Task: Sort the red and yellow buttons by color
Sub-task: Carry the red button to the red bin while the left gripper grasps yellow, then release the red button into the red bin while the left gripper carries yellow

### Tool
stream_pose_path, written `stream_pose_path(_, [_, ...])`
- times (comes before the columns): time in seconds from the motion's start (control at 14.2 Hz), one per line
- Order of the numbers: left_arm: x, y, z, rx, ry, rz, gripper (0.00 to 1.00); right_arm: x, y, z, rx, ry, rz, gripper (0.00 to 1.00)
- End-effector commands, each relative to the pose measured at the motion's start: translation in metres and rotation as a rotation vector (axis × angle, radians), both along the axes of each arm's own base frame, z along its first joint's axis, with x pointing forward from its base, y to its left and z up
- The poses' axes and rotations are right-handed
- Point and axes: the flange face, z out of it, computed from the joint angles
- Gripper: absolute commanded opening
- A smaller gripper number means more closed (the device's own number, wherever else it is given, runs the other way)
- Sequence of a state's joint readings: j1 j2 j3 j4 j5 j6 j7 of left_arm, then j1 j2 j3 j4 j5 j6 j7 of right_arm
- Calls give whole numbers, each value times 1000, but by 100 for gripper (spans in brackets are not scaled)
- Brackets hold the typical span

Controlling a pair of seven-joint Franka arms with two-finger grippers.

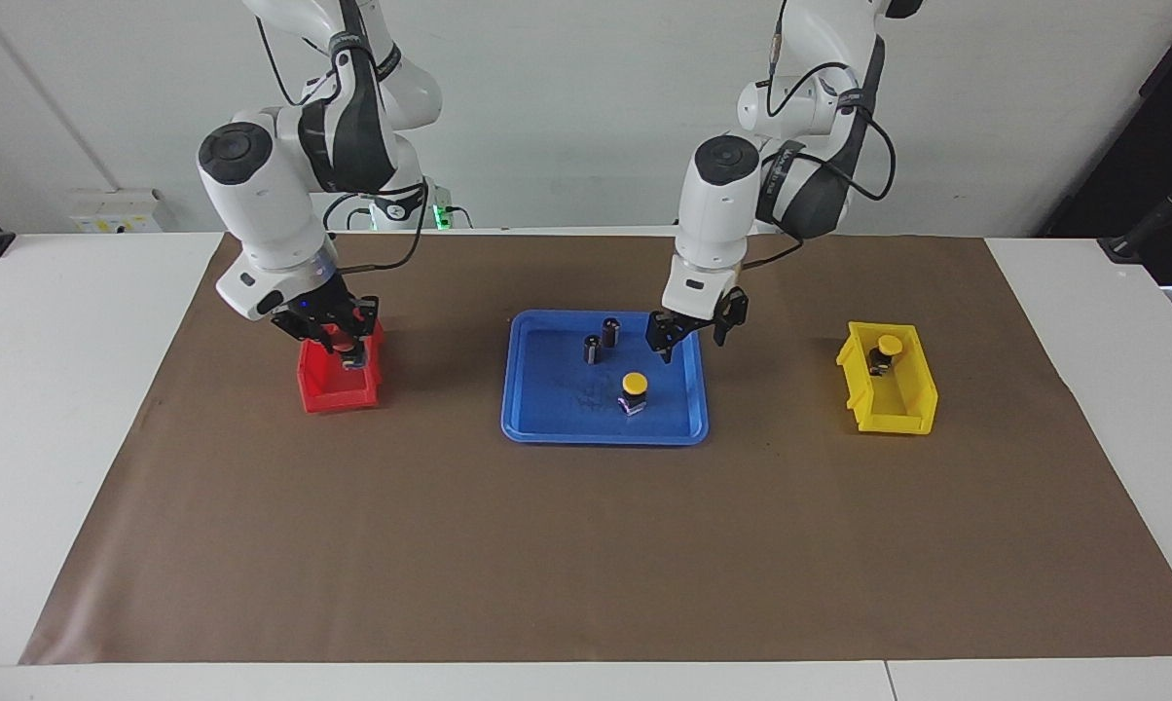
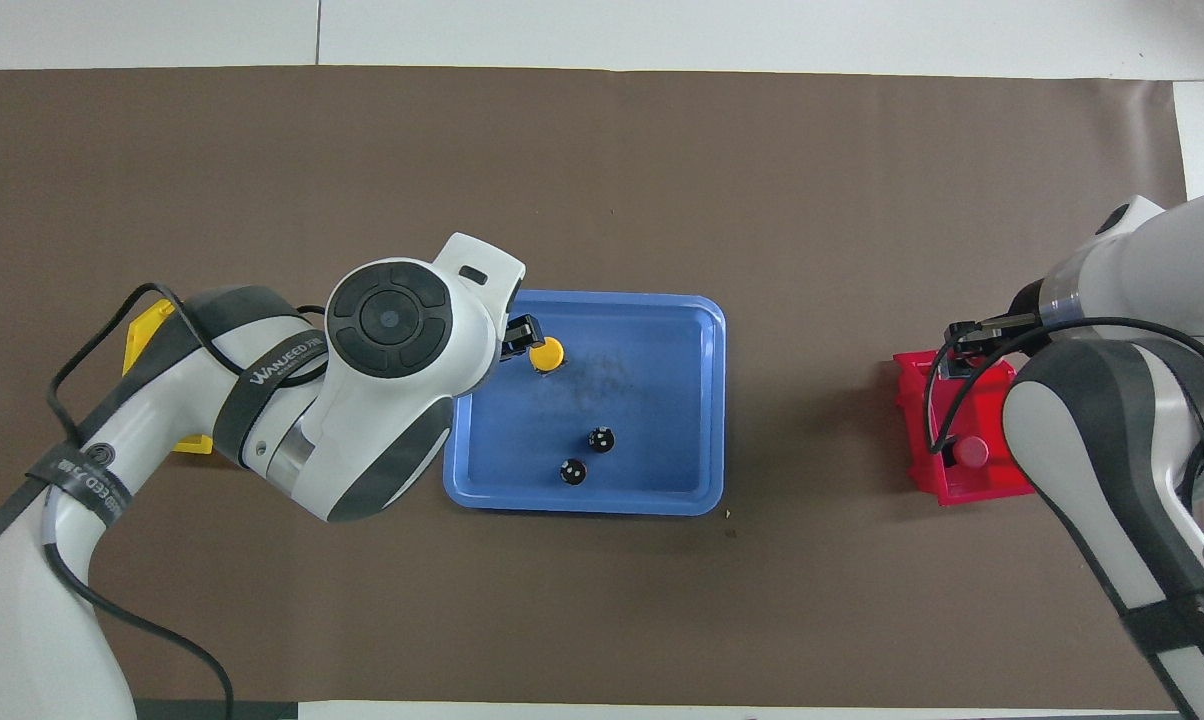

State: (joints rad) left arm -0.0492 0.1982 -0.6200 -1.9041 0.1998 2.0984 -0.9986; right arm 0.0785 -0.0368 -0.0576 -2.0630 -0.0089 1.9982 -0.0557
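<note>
The left arm reaches in from its base, forearm sloping down and wrist pointing downward. The left gripper (image 1: 686, 336) hangs over the blue tray (image 1: 520, 389), above the tray edge toward the left arm's end of the surface (image 1: 586, 545); its fingers stand apart and grip nothing.

The right arm is bent at the elbow, its wrist tilted down toward the red bin (image 1: 315, 389). The right gripper (image 1: 338, 343) sits over the red bin's opening, fingers closed on a red button (image 1: 334, 342).

A second red button (image 2: 972, 452) lies inside the red bin, visible in the overhead view.

One yellow button (image 1: 634, 391) stands upright on the blue tray, below the left gripper and apart from it. Two small dark cylinders (image 1: 602, 340) stand in the blue tray, nearer to the robots than this yellow button.

The other yellow button (image 1: 886, 351) rests inside the yellow bin (image 1: 897, 409), at the left arm's end of the surface, well apart from the blue tray.

A brown mat (image 1: 586, 584) covers the surface under the blue tray and both bins.
</note>
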Motion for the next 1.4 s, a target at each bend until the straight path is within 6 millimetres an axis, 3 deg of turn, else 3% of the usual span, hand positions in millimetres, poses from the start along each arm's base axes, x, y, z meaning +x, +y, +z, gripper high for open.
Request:
stream_pose_path(0.0, [19,-24,-6,-34,14,23,96,-14,-19,-9,17,-40,32,16])
stream_pose_path(0.21, [21,-43,-29,-34,32,-1,96,-23,-37,-30,16,-48,40,16])
stream_pose_path(0.42, [12,-62,-53,12,1,10,96,-25,-37,-44,38,-27,17,15])
stream_pose_path(0.7, [9,-66,-51,6,6,19,89,-30,-30,-59,38,-50,26,15])
stream_pose_path(0.98, [9,-67,-51,2,5,26,70,-27,-27,-77,38,-28,34,15])
stream_pose_path(1.33, [11,-63,-53,1,6,31,65,-33,-21,-96,35,-29,49,16])
